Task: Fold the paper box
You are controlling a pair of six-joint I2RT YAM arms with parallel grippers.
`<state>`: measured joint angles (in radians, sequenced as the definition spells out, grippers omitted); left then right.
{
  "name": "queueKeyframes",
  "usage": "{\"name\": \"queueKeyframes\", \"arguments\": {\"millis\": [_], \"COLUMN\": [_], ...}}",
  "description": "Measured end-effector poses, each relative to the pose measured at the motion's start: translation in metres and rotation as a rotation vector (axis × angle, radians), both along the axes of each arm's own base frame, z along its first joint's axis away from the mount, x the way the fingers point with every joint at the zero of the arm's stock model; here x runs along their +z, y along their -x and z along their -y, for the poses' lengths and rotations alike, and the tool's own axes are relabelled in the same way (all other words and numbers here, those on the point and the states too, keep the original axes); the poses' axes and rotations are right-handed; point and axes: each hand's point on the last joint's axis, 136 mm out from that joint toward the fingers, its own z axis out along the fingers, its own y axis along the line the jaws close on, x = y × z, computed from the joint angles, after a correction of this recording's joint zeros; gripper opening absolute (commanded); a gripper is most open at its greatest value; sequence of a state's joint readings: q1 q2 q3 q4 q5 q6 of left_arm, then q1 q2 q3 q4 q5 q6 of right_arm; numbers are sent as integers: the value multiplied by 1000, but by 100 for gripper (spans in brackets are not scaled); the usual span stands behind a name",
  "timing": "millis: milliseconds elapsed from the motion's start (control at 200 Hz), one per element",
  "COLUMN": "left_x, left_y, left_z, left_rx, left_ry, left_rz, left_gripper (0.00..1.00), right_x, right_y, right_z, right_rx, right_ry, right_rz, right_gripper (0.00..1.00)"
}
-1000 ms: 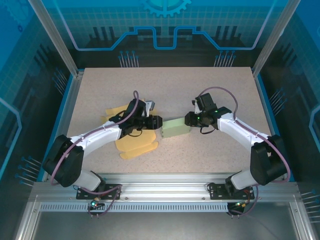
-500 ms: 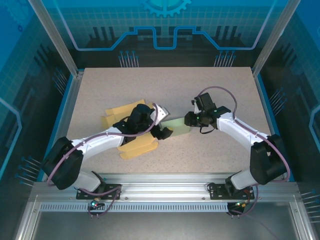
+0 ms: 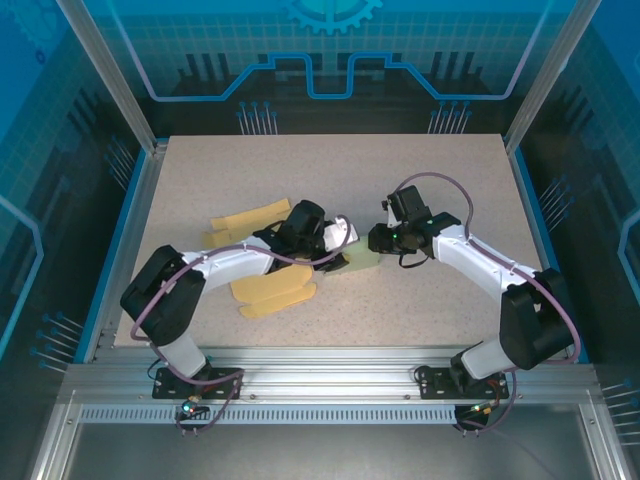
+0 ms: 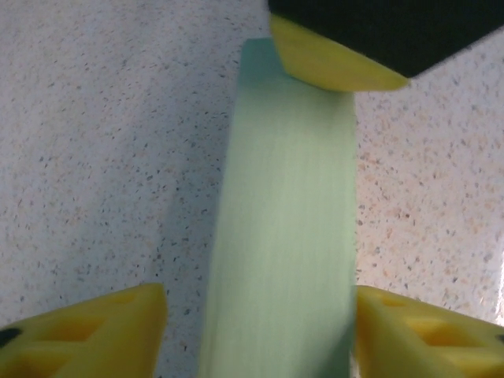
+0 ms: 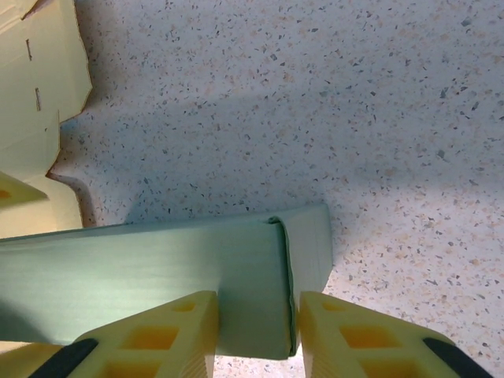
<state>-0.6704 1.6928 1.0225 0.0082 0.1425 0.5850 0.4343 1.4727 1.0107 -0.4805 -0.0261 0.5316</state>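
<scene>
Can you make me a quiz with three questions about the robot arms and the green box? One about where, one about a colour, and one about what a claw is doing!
1. Where is the green box?
A. In the table's far corner
B. Between the two grippers
C. At the near edge by the arm bases

2. What colour are the flat sheets on the table?
A. Yellow
B. Red
C. Black

3. What is the right gripper doing?
A. Hanging wide open in the air
B. Pinching the end of the green box
C. Pressing on the flat sheets

Answers:
1 B: the left gripper is at one end of it and the right gripper at the other.
2 A: they look pale yellow from above.
3 B: its fingers press on both sides of the box wall.
</scene>
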Motion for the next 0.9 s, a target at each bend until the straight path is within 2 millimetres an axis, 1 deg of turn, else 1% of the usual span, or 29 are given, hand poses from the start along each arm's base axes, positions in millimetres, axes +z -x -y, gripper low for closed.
{"name": "queueKeyframes", "arguments": {"millis": [60, 85, 170, 300, 370, 435, 475, 535, 620, 635, 645, 650, 660, 770, 900], "left_x": [-1, -1, 0, 1, 1, 2, 4, 5, 5, 4, 4, 4, 4, 4, 6], "left_y": [1, 2, 3, -1, -3, -7, -11, -19, -35, -38, -40, -41, -43, -64, -84], "left_z": [1, 2, 3, 1, 0, 0, 1, 4, 12, 13, 15, 15, 16, 31, 50], "left_rx": [-10, -13, -25, -23, -23, -21, -21, -21, -19, -19, -19, -19, -20, -26, -49], "left_ry": [-8, -10, -20, -45, -59, -71, -78, -86, -89, -92, -91, -92, -93, -84, -70], "left_rz": [1, -1, 13, 41, 60, 84, 109, 151, 214, 222, 230, 233, 240, 308, 387], "left_gripper": [38, 36, 36, 35, 35, 34, 35, 35, 34, 34, 34, 34, 34, 34, 35], "right_x": [1, 1, 3, 10, 20, 34, 43, 57, 73, 75, 77, 77, 79, 91, 95], "right_y": [1, 1, 6, 16, 20, 23, 25, 26, 29, 30, 30, 31, 31, 37, 44], "right_z": [1, 1, 4, 9, 12, 17, 23, 34, 52, 55, 57, 57, 59, 76, 90], "right_rx": [0, -1, -3, 5, 5, -2, -10, -42, -94, -103, -106, -109, -120, -171, -214], "right_ry": [3, 5, 15, 28, 24, 15, 12, 13, 26, 30, 36, 36, 35, 74, 125], "right_rz": [0, 0, -6, -13, 7, 37, 62, 98, 145, 152, 158, 159, 161, 195, 193], "right_gripper": [35, 35, 37, 44, 50, 58, 63, 68, 77, 82, 93, 97, 99, 100, 100]}}
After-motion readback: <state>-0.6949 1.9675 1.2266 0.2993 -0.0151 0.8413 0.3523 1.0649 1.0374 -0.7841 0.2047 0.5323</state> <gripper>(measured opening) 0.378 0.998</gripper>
